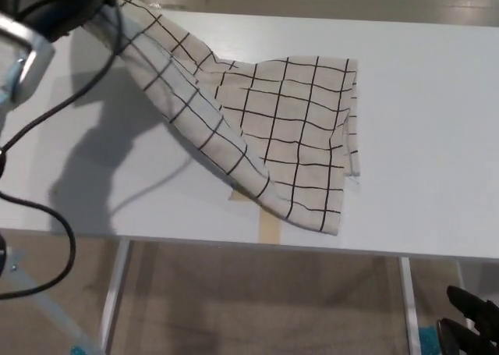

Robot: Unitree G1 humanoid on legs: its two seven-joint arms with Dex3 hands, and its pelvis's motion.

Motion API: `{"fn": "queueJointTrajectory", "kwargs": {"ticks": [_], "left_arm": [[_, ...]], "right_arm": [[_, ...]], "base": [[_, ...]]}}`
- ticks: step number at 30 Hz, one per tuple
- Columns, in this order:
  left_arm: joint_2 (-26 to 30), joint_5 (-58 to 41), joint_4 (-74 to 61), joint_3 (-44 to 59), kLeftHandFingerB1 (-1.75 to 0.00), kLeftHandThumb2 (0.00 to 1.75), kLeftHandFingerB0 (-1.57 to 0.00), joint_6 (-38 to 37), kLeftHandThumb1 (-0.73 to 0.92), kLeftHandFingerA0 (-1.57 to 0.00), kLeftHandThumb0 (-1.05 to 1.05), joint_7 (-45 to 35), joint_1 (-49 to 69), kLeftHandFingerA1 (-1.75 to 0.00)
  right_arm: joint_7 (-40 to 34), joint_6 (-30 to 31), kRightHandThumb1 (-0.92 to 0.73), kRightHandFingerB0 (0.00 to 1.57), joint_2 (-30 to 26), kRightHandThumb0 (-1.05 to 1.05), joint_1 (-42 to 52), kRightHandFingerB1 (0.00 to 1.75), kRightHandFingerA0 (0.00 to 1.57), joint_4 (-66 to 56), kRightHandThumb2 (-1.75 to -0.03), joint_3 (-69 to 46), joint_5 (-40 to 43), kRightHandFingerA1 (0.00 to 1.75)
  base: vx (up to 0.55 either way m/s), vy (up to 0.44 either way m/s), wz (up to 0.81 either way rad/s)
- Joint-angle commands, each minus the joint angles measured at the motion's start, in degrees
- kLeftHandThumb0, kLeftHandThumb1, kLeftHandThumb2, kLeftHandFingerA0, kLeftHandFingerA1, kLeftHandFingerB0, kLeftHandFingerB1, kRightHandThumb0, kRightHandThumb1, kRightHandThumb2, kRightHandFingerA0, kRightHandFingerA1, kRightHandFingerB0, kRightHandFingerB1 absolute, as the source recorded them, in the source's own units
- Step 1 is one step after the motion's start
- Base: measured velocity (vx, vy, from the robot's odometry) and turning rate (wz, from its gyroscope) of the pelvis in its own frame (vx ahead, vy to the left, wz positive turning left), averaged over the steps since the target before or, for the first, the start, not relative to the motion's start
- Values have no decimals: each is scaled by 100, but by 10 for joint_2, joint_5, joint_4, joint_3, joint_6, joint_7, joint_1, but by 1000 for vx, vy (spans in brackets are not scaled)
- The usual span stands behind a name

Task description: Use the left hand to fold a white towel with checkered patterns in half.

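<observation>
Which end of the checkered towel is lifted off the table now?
The towel's left end: the left hand holds it raised at the picture's top left. The right end lies flat on the white table.

left hand (58,4) and right hand (472,324) cut off by edges.

Towel (281,129): off-white, black grid lines. One end lifted off white table toward upper left, stretched into diagonal band, draping over rest. Right part lies flat-ish, rumpled, lower corner near table's front edge.
</observation>
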Motion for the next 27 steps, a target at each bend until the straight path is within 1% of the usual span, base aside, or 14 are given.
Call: {"fn": "queueJointTrajectory", "kwargs": {"ticks": [1,3,7,10,11,14,15,17,18,23,24,25,26,27], "left_arm": [[-35,119,-35,-108,-122,56,-100,-54,46,-92,-35,69,-59,-170],[-55,135,-48,-143,-135,59,-93,-84,50,-94,-32,77,-76,-168],[-89,152,-55,-190,-115,58,-103,-112,50,-97,-26,98,-94,-166],[-121,167,-70,-220,-86,57,-111,-122,49,-103,-25,105,-100,-158],[-150,175,-86,-238,-142,58,-92,-128,52,-99,-25,95,-100,-164],[-158,175,-86,-250,-142,58,-92,-130,52,-99,-25,97,-102,-164],[-181,181,-100,-263,-162,58,-83,-137,54,-95,-26,98,-98,-174],[-199,185,-109,-272,-162,58,-83,-143,54,-95,-26,100,-95,-174],[-215,188,-115,-280,-132,78,-107,-149,37,-123,-26,105,-88,-142],[-237,196,-152,-298,-122,79,-104,-151,38,-129,-38,114,-53,-145],[-238,194,-156,-298,-122,79,-104,-155,38,-129,-38,115,-48,-145],[-239,190,-158,-297,-126,61,-104,-164,47,-100,-45,112,-44,-167],[-239,171,-166,-288,-59,56,-90,-181,51,-88,-42,76,-37,-98],[-237,149,-174,-276,-59,56,-90,-201,51,-88,-42,32,-28,-98]], "right_arm": [[1,-12,-67,62,6,-48,-3,44,55,1,-60,-7,18,43],[-2,-2,-67,63,5,-48,-4,44,54,-4,-60,-5,14,43],[2,9,-67,63,3,-48,-8,45,55,-12,-60,-5,15,43],[-3,11,-67,66,-1,-49,-12,46,57,-16,-61,0,6,43],[-5,9,-68,66,-2,-49,-12,46,60,-20,-62,1,2,44],[-6,11,-68,66,-2,-49,-11,46,60,-24,-62,3,1,44],[-1,13,-67,67,2,-48,-11,47,61,-29,-60,1,9,45],[3,16,-67,67,5,-48,-11,47,61,-33,-60,0,14,45],[0,17,-67,68,5,-48,-13,47,63,-33,-60,0,12,45],[-6,30,-67,69,5,-50,-14,48,63,-42,-61,2,8,45],[-5,31,-67,69,5,-50,-14,48,63,-43,-61,2,8,45],[-5,31,-67,68,4,-51,-15,47,63,-43,-61,3,7,45],[-2,33,-67,69,4,-51,-17,48,63,-42,-61,1,11,44],[2,34,-67,69,5,-51,-19,48,63,-42,-61,-2,18,44]], "base": [[0,0,0],[0,0,0],[0,0,0],[0,0,0],[0,0,0],[0,0,0],[0,0,0],[0,0,0],[0,0,0],[0,0,0],[0,0,0],[0,0,0],[0,0,0],[0,0,0]]}}
